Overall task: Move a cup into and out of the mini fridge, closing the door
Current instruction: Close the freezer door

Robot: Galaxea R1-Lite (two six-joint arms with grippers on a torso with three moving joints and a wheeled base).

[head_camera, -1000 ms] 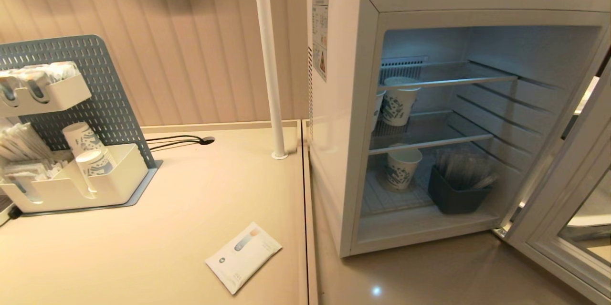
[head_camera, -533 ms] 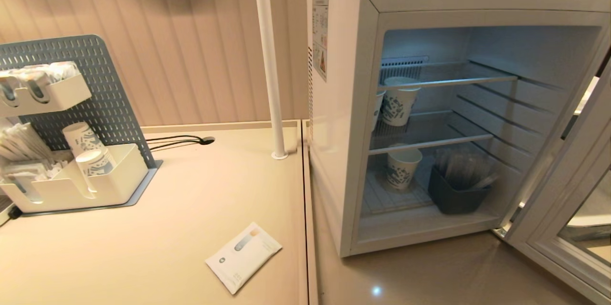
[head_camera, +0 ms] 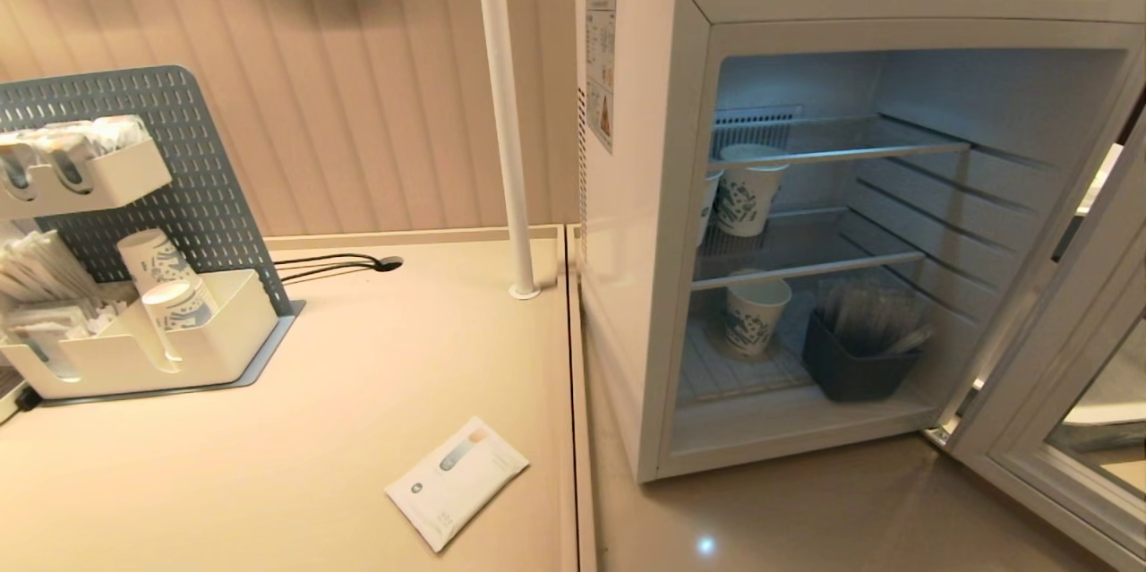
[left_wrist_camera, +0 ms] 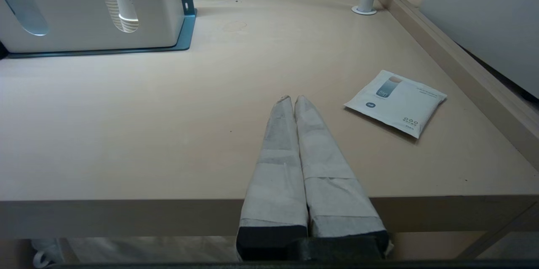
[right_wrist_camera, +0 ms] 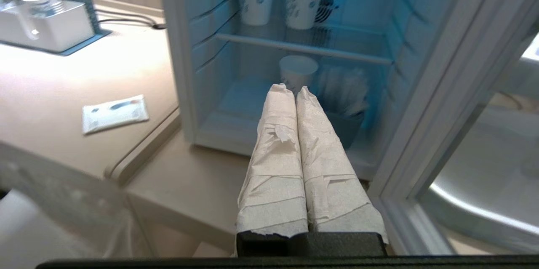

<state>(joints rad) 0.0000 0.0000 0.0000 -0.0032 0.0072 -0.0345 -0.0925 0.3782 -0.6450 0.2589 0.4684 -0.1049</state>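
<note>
Right now, in the head view, the mini fridge [head_camera: 645, 223] is standing at three o'clock with its door [head_camera: 1056, 393] swung wide open. Paper cups [head_camera: 748, 187] are sitting on its wire shelves, but the small foil-lidded cup is not showing anywhere, so I cannot tell where it is.

In the left wrist view, the left gripper [left_wrist_camera: 293, 99] is resting shut and empty over the table [left_wrist_camera: 126, 134], with a white packet [left_wrist_camera: 396, 102] at two o'clock.

In the right wrist view, the right gripper [right_wrist_camera: 290, 89] is pointing at the fridge, shut and empty.

Closing the door looks like the job left.
</note>
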